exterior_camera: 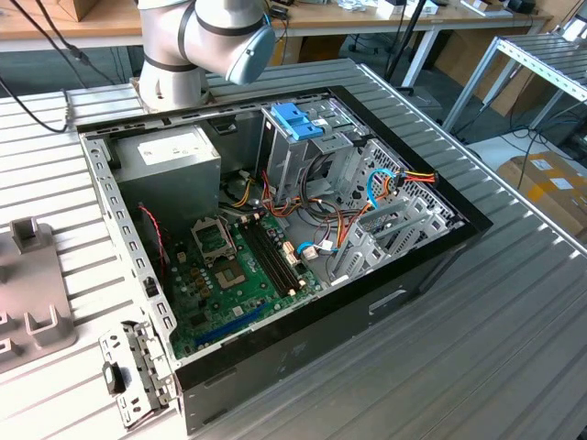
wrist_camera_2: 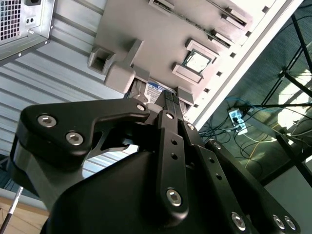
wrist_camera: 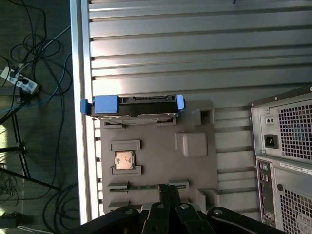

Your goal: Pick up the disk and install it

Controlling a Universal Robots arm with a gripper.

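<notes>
The disk (wrist_camera: pixel 134 106), a grey drive in a bright blue carrier, stands on its edge in a slot at one end of a grey fixture tray (wrist_camera: pixel 161 161). In the second wrist view a bit of the disk (wrist_camera_2: pixel 155 91) and its label shows between tray posts, just beyond the fingertips. My gripper (wrist_camera: pixel 168 187) hangs over the tray's other end, apart from the disk, with its black fingers (wrist_camera_2: pixel 169 105) shut on nothing.
A processor chip (wrist_camera: pixel 124 160) lies in a tray pocket. The open computer case (exterior_camera: pixel 275 229) holds a metal drive cage (exterior_camera: pixel 307 160) with a blue bracket (exterior_camera: pixel 295 119) on top. The case's rear panel (wrist_camera: pixel 285 156) stands beside the tray. The table edge (wrist_camera: pixel 78 122) runs close to the disk.
</notes>
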